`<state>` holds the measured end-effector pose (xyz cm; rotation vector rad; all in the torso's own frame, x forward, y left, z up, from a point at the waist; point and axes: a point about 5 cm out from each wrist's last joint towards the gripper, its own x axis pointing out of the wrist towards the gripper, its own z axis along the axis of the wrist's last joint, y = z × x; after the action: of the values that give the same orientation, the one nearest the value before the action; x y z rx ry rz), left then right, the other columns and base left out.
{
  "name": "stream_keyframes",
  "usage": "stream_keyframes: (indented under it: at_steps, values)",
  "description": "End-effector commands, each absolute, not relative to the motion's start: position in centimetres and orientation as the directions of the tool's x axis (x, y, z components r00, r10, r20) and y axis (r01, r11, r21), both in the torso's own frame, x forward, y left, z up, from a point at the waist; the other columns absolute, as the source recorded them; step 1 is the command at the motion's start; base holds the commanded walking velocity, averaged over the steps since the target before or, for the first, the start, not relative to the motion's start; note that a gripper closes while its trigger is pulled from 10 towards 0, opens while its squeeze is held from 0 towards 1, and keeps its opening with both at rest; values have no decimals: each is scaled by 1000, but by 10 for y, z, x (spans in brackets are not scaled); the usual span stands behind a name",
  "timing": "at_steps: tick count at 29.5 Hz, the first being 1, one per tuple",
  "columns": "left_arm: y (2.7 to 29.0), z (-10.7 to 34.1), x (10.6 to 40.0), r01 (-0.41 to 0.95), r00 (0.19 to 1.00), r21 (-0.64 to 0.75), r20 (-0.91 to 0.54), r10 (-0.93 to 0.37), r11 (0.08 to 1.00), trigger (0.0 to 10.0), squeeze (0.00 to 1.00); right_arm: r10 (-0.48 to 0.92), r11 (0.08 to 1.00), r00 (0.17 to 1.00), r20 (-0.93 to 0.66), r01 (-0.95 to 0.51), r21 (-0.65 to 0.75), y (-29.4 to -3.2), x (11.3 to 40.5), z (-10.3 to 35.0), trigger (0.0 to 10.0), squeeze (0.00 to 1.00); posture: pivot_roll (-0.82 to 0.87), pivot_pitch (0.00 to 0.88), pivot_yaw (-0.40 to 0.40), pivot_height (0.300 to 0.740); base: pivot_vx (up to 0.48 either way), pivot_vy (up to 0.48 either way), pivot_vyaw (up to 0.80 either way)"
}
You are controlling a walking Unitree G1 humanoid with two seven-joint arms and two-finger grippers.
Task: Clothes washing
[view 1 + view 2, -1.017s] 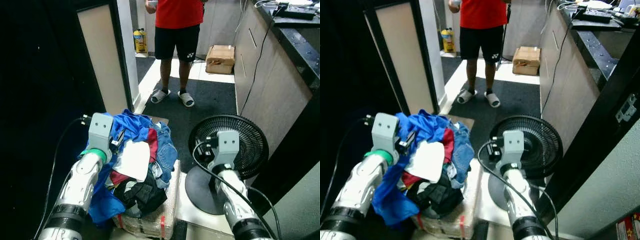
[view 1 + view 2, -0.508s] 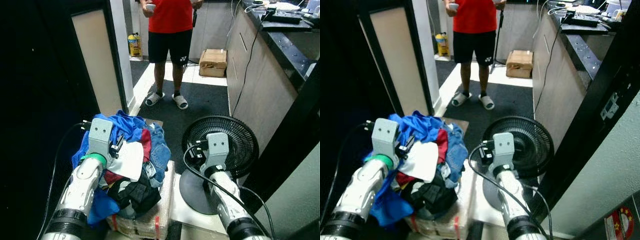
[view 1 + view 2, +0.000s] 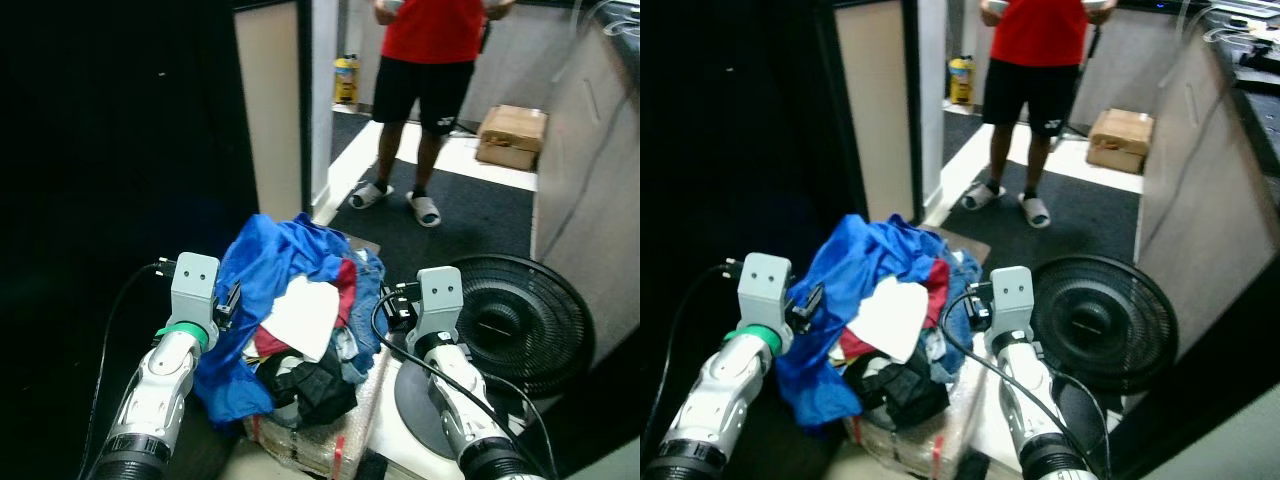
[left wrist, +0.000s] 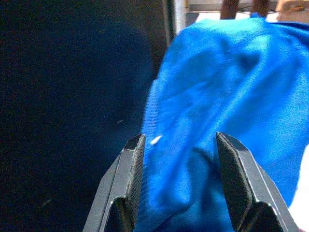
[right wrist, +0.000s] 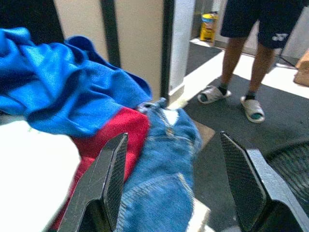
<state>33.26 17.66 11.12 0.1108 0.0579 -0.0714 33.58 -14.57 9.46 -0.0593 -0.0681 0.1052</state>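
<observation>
One clothes pile [image 3: 300, 320]; one fan [image 3: 515, 325]; two grippers, left [image 4: 181, 181] and right [image 5: 176, 181], jaws apart.

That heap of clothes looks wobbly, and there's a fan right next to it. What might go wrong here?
The clothes pile is heaped high on a plastic-wrapped bundle, so pulling the blue garment at the left tool might tip other pieces onto the floor. The black fan sits close to the right tool; a swing of that arm could knock it. A person stands ahead in the passage.
</observation>
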Motion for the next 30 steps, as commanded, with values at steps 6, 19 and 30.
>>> stream_keyframes:
  at_steps: [6, 19, 30]
  values:
    - [176, 109, 334, 76, 995, 115, -71, -69, 990, 10000, 0, 102, 993, 993, 58, -98, -62, -145, 334, 91, 10000, 0, 4, 0, 46, 740, 0, 0, 788]
    - [173, 110, 336, 84, 995, 113, -66, -77, 990, 10000, 0, 114, 992, 992, 50, -112, -53, -144, 335, 91, 10000, 0, 3, 0, 47, 740, 0, 0, 535]
    - [159, 116, 344, 141, 989, 111, -53, -136, 984, 10000, 0, 92, 994, 994, 59, -88, -68, -153, 336, 93, 10000, 0, -11, 0, 56, 740, 0, 0, 0]
